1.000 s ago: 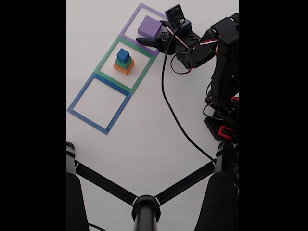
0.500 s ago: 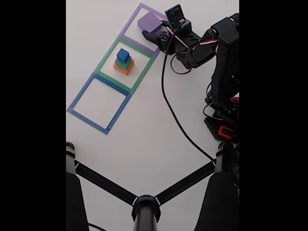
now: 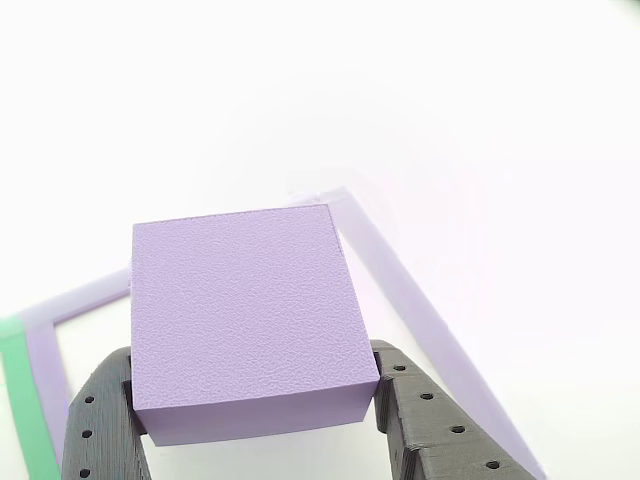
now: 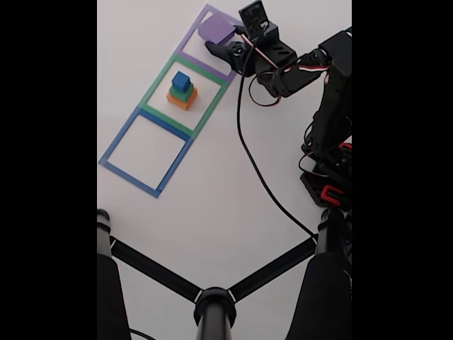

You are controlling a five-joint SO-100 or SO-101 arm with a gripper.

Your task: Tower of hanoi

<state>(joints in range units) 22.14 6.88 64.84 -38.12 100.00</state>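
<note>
White tabletop [image 4: 212, 205], matte, brightly lit; black stand legs [image 4: 212, 297] at the near edge of the fixed view.

Arm [image 4: 329, 120]: black, on the right of the fixed view, reaching up-left toward the purple outline [image 4: 185, 55].

Tape outlines: three squares in a diagonal row, blue outline [image 4: 113, 149] nearest, green outline [image 4: 157, 79] in the middle, purple farthest.

Purple block [image 3: 245, 320]: pinched between the gripper [image 4: 225, 44] fingers [image 3: 425, 420], one on each side, over the purple outline's far corner. Whether it rests on the table or hangs above it cannot be told.

Stack in the green outline: orange block [image 4: 182, 98] at the base, green block [image 4: 181, 90] on it, blue block [image 4: 181, 80] on top.

Risk: the grip sits at the block's near edge, so the block may tilt or slip out and land across the tape.
</note>
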